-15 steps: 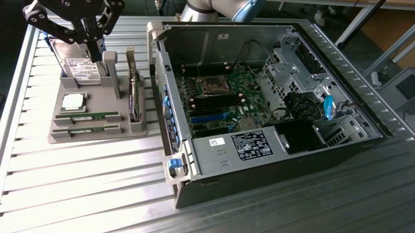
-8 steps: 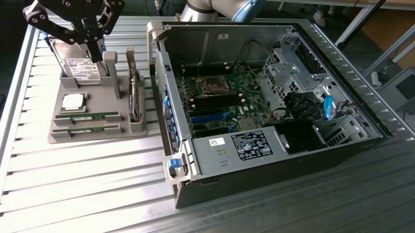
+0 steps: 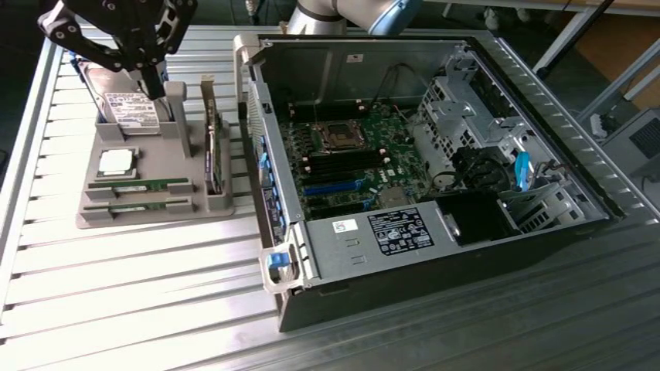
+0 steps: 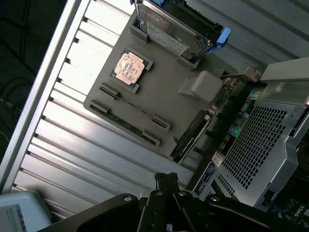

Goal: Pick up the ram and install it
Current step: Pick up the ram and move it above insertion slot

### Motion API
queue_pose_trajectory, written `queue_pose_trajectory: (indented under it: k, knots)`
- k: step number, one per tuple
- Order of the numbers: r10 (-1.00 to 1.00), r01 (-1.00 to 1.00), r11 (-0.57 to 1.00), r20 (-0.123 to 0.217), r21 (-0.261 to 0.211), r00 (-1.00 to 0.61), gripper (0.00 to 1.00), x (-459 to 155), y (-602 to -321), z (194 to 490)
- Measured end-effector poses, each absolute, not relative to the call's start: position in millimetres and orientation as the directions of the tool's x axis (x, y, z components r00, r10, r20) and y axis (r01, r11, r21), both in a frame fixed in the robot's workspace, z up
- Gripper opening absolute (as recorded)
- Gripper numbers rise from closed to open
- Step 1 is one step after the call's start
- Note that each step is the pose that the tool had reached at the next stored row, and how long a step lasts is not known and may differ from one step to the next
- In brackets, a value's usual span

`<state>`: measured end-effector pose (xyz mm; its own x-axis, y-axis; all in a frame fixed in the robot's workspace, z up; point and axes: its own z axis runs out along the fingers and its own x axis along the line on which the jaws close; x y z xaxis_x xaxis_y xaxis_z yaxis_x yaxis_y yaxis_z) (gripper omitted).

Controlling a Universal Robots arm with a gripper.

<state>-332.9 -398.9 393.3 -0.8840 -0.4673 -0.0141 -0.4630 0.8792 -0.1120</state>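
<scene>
Hovering high over the tray's (image 3: 154,219) near end, the gripper (image 3: 154,89) was closed and empty. The ram (image 3: 139,186) sat in the tray's near slots, well below it, its long axis running left to right in the exterior view.

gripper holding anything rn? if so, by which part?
Nothing is held. The gripper is shut and empty, hanging over the grey holder. Both ram sticks lie in their slots in it, untouched.
</scene>
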Motion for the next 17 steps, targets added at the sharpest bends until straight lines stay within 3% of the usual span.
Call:
queue_pose_trajectory:
  k: [17]
  knots:
    - [-0.679, -0.674, 0.731, -0.014, -0.112, -0.734, 0.09, -332.9, -398.9, 393.3]
